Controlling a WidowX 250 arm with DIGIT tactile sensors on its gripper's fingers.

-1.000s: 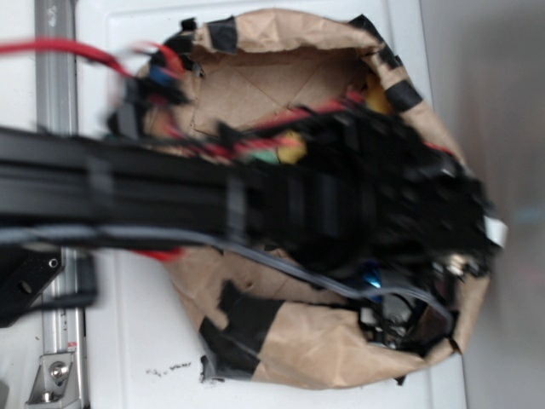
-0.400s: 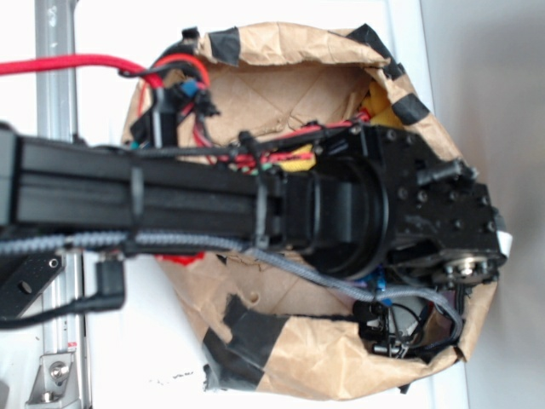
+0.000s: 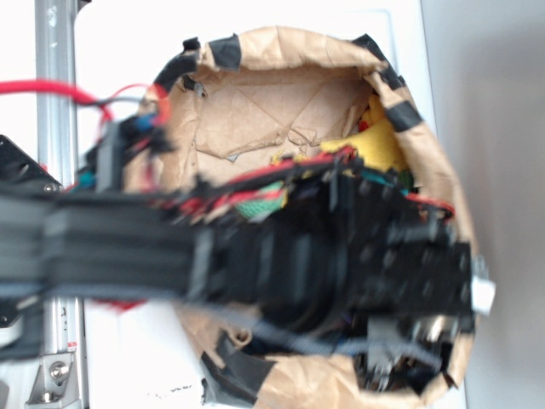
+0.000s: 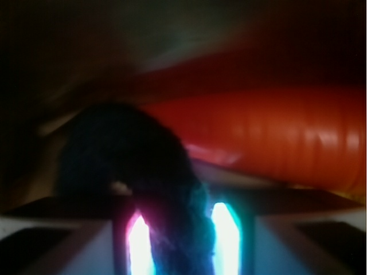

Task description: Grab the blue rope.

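While the black arm (image 3: 170,256) blurs across the taped brown paper bowl (image 3: 281,102), the wrist view sits close on the gripper (image 4: 182,240). Its two glowing fingers (image 4: 140,243) are pinched on the blue rope (image 4: 172,217), which runs up between them into a dark loop (badly smeared) beside an orange carrot toy (image 4: 287,137).

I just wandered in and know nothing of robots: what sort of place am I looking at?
Probably a robot test bench, not a home: a black robot arm reaches over a taped brown paper enclosure holding toys, beside a metal rail on a white table.
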